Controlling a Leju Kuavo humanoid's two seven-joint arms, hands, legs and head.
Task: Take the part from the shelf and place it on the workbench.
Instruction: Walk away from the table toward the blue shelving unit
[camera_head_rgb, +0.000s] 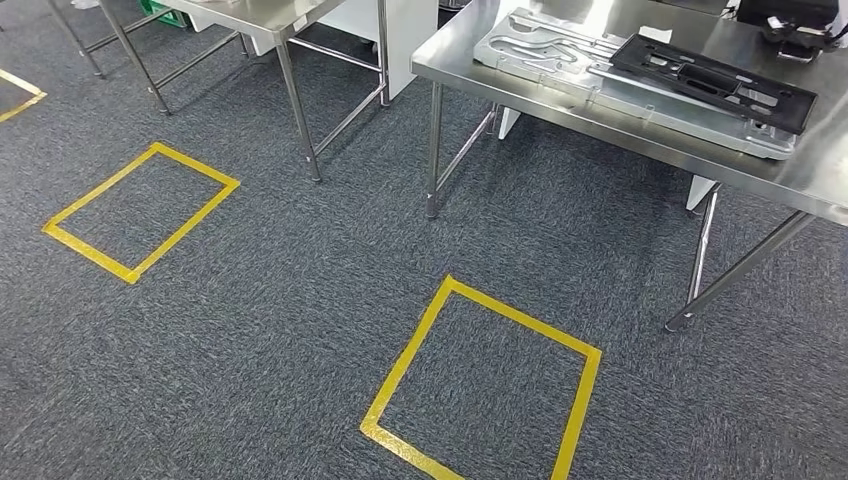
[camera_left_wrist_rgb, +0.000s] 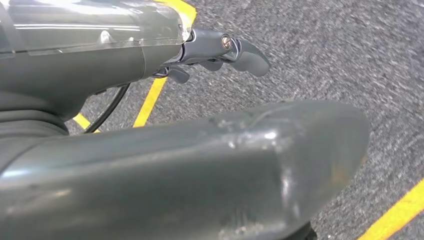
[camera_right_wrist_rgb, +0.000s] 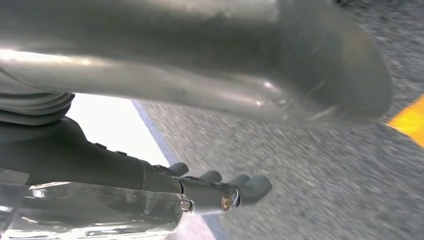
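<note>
Black flat slotted part lying on a silver metal tray plate, tilted across its right end, both resting on the steel workbench, upper right

A black part lies on a metal plate on the workbench; left of the workbench stands another table.
</note>
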